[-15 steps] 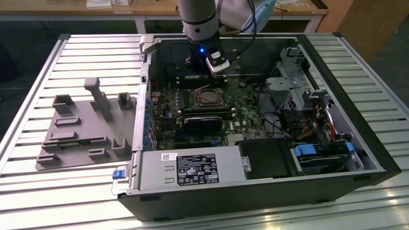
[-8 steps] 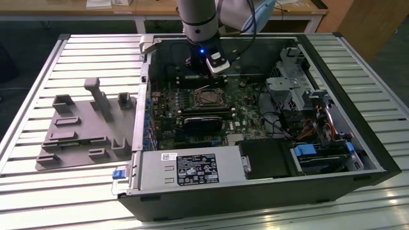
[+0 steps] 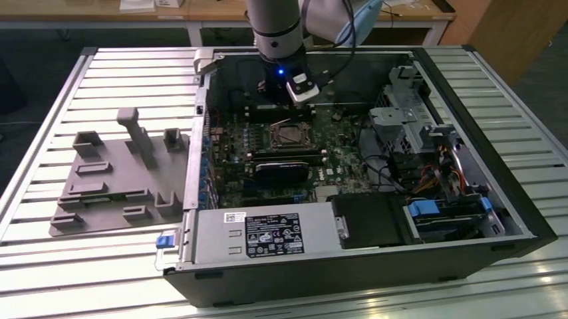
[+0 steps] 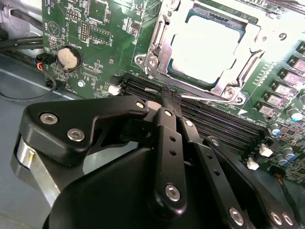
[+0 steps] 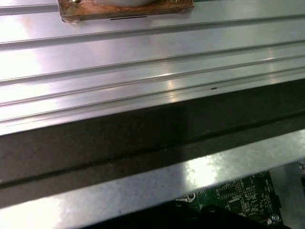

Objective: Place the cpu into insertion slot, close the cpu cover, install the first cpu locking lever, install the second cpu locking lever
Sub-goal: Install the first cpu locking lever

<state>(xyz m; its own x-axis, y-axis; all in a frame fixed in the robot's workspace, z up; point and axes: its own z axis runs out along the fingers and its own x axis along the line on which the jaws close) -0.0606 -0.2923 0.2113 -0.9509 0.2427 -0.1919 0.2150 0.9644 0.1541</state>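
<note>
The small square chip with a silvery metal top, the cpu [image 4: 209, 45], sits in the metal-rimmed square insertion slot [image 3: 288, 136] on the green motherboard [image 4: 109, 28]. It is nearer the far wall of the open black computer case [image 3: 497, 166] than the near one. The case lies on the slatted aluminium worktop [image 3: 106, 266], with a grey moulded fixture [image 3: 116, 179] beside it toward the exterior view's left edge. The thin silver cpu cover [image 4: 162, 45] lies flat over the chip, whose top shows through the cover's window.

With seating and covering apparently done, the step in hand looks like the locking levers. The black end effector [image 4: 167, 94] hangs just over the long black memory slots [image 4: 214, 119]. Its fingertips appear clenched together on nothing. They are close to a thin wire lever [image 4: 205, 98] that runs along the cover's nearest edge (whether that rod is hooked home I cannot tell).

As I judge it, latching calls for a precise downward and sideways push on a springy rod. The main risks would be slipping off it or scraping the board.
</note>
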